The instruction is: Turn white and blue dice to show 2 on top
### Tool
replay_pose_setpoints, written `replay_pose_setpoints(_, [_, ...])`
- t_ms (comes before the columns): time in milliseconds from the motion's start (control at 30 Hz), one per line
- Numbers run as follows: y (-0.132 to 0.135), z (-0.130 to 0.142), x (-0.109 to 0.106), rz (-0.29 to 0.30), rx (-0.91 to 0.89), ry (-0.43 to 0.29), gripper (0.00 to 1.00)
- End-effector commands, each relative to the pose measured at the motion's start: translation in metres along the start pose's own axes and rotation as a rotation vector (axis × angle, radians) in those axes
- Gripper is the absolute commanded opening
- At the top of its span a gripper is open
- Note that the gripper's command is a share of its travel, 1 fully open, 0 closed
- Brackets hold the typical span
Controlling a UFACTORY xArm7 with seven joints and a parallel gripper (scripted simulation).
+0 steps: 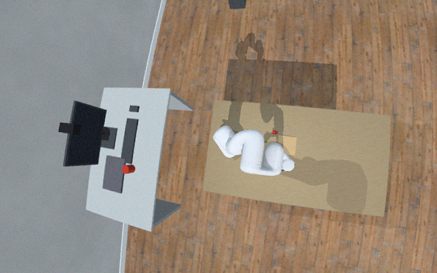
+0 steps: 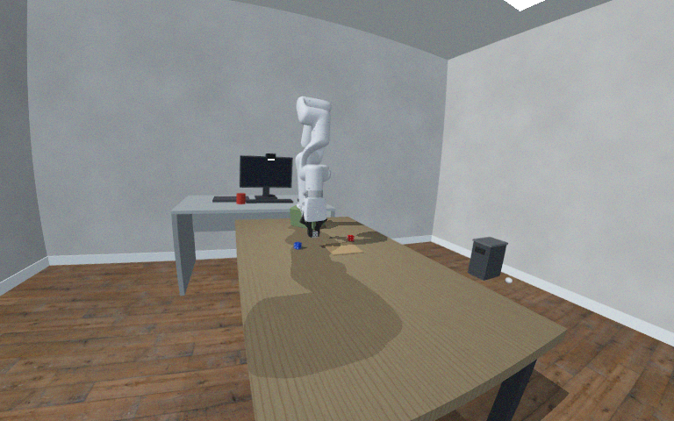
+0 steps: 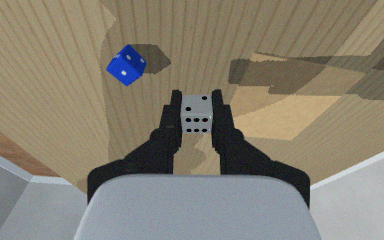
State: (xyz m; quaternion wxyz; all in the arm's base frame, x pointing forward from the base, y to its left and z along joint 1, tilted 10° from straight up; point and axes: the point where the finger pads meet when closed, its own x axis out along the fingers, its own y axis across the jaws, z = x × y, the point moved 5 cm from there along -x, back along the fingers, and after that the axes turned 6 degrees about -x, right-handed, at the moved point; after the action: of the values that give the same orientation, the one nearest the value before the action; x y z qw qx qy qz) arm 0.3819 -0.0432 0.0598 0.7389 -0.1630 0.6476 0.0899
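Observation:
My gripper [image 2: 313,234] [image 3: 196,102] points down, shut on the white die [image 2: 315,233] [image 3: 196,114], and holds it above the table. The die's six-pip face is toward the palm, on top; its two-pip face is on the side away from the arm's base. The blue die [image 2: 297,246] [image 3: 126,65] lies on the table off the mat, one pip on top and two on a side; the arm hides it in the top view. The red die [image 1: 274,132] [image 2: 350,238] lies beside the mat [image 1: 291,141] [image 2: 346,250] [image 3: 280,120]; its top number is too small to read.
The wooden table [image 1: 343,135] [image 2: 422,322] carries the arm [image 1: 252,150] [image 2: 315,129], with a green block [image 2: 297,217] near its base. A separate desk [image 1: 147,118] [image 2: 198,204] with a monitor [image 1: 84,136] [image 2: 266,171] stands behind. Arm shadows cross table and mat.

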Motion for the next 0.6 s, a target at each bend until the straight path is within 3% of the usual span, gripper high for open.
replay_pose_setpoints(0, [0.001,0.003,-0.024,-0.022,0.002,0.029,0.21])
replay_pose_setpoints(567, [0.001,0.004,-0.045,-0.02,0.002,0.029,0.21])
